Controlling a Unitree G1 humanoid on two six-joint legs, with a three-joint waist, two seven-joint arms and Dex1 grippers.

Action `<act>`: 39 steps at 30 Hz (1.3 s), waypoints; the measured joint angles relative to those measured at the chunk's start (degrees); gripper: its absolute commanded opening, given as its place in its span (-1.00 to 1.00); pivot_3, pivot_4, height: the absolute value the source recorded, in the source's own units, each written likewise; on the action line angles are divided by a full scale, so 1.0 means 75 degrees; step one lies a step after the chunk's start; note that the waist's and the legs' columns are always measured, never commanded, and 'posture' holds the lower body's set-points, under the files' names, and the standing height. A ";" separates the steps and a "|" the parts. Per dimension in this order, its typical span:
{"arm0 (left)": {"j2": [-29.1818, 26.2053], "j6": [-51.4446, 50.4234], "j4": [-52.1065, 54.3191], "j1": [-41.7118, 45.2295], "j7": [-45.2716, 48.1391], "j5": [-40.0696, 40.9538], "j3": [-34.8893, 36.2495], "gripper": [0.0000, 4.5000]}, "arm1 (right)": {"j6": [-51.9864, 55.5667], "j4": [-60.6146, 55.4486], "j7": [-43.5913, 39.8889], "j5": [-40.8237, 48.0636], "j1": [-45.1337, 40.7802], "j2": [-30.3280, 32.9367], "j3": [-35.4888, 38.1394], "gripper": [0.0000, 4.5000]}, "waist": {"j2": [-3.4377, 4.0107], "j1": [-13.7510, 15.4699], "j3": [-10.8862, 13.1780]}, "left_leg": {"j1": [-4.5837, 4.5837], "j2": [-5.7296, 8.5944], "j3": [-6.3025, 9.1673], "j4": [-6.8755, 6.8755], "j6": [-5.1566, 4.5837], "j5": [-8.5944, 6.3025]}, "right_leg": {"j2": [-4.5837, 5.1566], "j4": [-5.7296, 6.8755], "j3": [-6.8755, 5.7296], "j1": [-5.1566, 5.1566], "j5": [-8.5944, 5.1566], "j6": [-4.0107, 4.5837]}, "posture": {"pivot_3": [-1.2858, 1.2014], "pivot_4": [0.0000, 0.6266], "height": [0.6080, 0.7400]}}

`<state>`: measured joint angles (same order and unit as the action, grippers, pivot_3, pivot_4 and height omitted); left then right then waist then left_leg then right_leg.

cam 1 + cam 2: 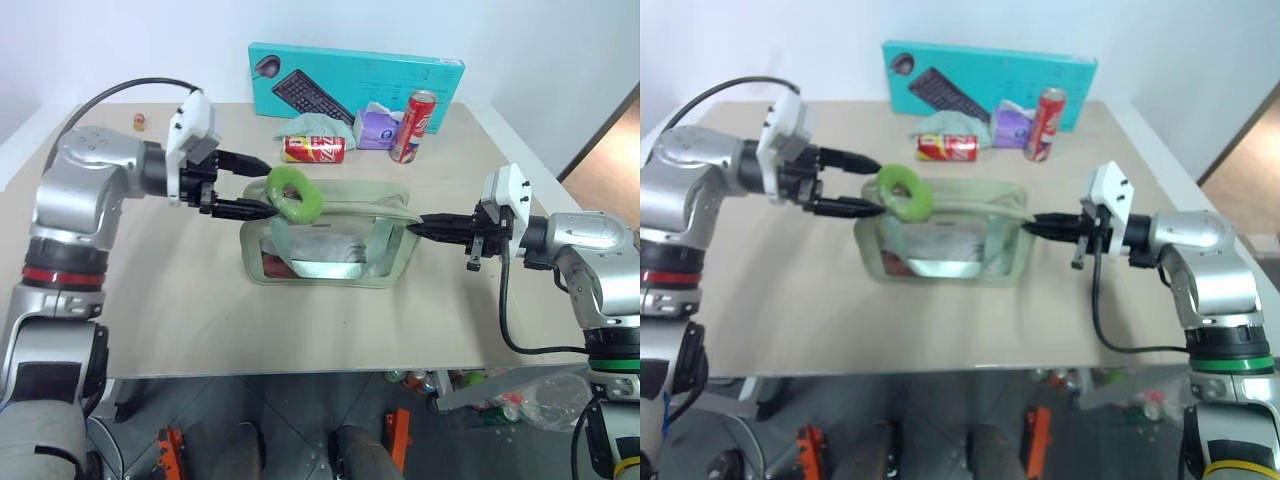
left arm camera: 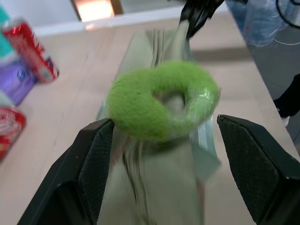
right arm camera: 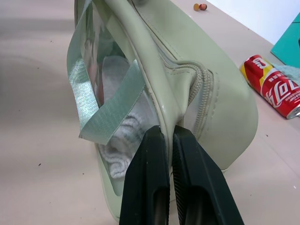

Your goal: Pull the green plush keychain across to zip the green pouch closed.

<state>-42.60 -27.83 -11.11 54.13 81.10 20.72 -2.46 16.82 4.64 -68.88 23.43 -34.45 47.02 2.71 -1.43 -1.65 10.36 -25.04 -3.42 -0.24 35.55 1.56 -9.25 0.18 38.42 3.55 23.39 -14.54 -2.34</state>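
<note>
Green pouch (image 1: 330,262) sat mid-counter (image 1: 180,320): soft, light, likely to slide unless braced. My right claw (image 1: 418,226) was clamped on its end seam. Green plush keychain (image 1: 294,194), squashy, lay between my left claw's (image 1: 255,186) spread fingers, ungripped; best pinched near the zipper pull.

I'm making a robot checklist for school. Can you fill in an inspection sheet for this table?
Surface: tan table, bare near the front edge.
Job's things: green pouch mid-table, zipper looks shut; green plush keychain at its left end.
Clutter: lying red can, upright red can, purple tissue pack, pale green rag, teal keyboard box, small object at the far left.
Grippers: left gripper open around the keychain; right gripper shut on the pouch's right end.
Cables: black cable on the right arm, another on the left.
Surroundings: white wall, grey floor.
</note>
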 measured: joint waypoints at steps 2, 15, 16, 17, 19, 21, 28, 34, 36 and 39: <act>-0.0175 -0.0168 0.0343 -0.0309 -0.0105 0.0084 0.0044 0.62 | -0.0041 0.0049 -0.0025 -0.0017 -0.0057 -0.0025 -0.0024 -1.00 | 0.0000 0.0000 0.0000 | 0.0001 -0.0001 0.0000 0.0001 0.0000 0.0000 | 0.0000 0.0003 0.0000 0.0000 0.0000 0.0000 | 0.03 -0.52 1.00; -0.0487 -0.0947 0.1680 -0.1735 -0.1268 0.0770 0.0995 0.62 | -0.0183 0.0369 -0.0262 -0.0163 -0.0316 -0.0213 -0.0124 -1.00 | 0.0000 -0.0063 0.0000 | 0.0021 -0.0004 -0.0004 0.0003 0.0000 0.0001 | -0.0002 0.0036 0.0005 0.0000 -0.0012 0.0014 | 0.03 -0.52 1.00; -0.0421 -0.0952 0.1809 -0.1975 -0.1506 0.0834 0.1157 0.62 | -0.0184 0.0378 -0.0266 -0.0164 -0.0315 -0.0218 -0.0124 -1.00 | 0.0000 -0.0065 0.0000 | 0.0025 -0.0004 -0.0005 0.0002 0.0000 0.0001 | -0.0001 0.0038 0.0006 -0.0001 -0.0012 0.0014 | 0.03 -0.52 1.00; -0.0265 -0.0962 0.1970 -0.2256 -0.1797 0.0927 0.1341 0.62 | -0.0183 0.0385 -0.0270 -0.0165 -0.0315 -0.0219 -0.0124 -1.00 | 0.0000 -0.0065 0.0000 | 0.0027 -0.0004 -0.0005 0.0003 0.0000 0.0001 | 0.0000 0.0040 0.0006 -0.0004 -0.0013 0.0015 | 0.03 -0.52 1.00; 0.0071 -0.0998 0.2184 -0.2602 -0.2229 0.1080 0.1488 0.62 | -0.0183 0.0391 -0.0269 -0.0168 -0.0315 -0.0218 -0.0123 -1.00 | -0.0001 -0.0065 0.0000 | 0.0029 -0.0003 -0.0006 0.0006 0.0000 0.0001 | 0.0000 0.0043 0.0006 -0.0007 -0.0013 0.0014 | 0.03 -0.52 1.00; 0.0327 -0.1006 0.2337 -0.2839 -0.2585 0.1216 0.1537 0.62 | -0.0183 0.0397 -0.0269 -0.0169 -0.0315 -0.0221 -0.0123 -1.00 | -0.0001 -0.0065 0.0000 | 0.0031 -0.0004 -0.0006 0.0009 0.0002 0.0002 | 0.0000 0.0046 0.0007 -0.0007 -0.0011 0.0015 | 0.03 -0.52 1.00; 0.0806 -0.0967 0.2841 -0.3543 -0.3518 0.1379 0.1609 0.62 | -0.0181 0.0399 -0.0273 -0.0170 -0.0315 -0.0243 -0.0124 -1.00 | -0.0001 -0.0067 0.0000 | 0.0044 -0.0003 -0.0015 0.0006 0.0003 0.0003 | -0.0002 0.0057 0.0020 -0.0009 -0.0011 0.0016 | 0.03 -0.52 1.00; 0.0826 -0.0857 0.2984 -0.3819 -0.3972 0.1443 0.1628 0.62 | -0.0182 0.0405 -0.0285 -0.0172 -0.0315 -0.0242 -0.0124 -1.00 | -0.0001 -0.0068 0.0000 | 0.0047 -0.0003 -0.0028 0.0005 0.0003 0.0002 | -0.0001 0.0056 0.0029 -0.0009 -0.0012 0.0015 | 0.03 -0.52 1.00; 0.0827 -0.0757 0.2986 -0.3880 -0.4027 0.1434 0.1627 0.39 | -0.0182 0.0415 -0.0291 -0.0172 -0.0315 -0.0242 -0.0124 -1.00 | -0.0001 -0.0067 0.0000 | 0.0048 -0.0003 -0.0030 0.0003 0.0003 0.0002 | -0.0001 0.0056 0.0031 -0.0008 -0.0012 0.0015 | 0.03 -0.52 1.00; 0.0968 -0.0557 0.2983 -0.3901 -0.4132 0.1435 0.1615 -0.03 | -0.0167 0.0416 -0.0290 -0.0171 -0.0314 -0.0241 -0.0124 -1.00 | -0.0002 -0.0067 0.0000 | 0.0050 -0.0003 -0.0035 0.0003 0.0003 0.0002 | 0.0000 0.0056 0.0034 -0.0009 -0.0012 0.0014 | 0.03 -0.52 1.00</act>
<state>-35.34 -32.01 11.26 24.87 50.11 31.48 9.65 15.56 7.76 -71.06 22.15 -36.81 45.21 1.79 -1.45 -2.15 10.36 -24.67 -3.44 -0.50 35.58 1.58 -9.24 0.18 38.84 3.81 23.32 -14.63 -2.23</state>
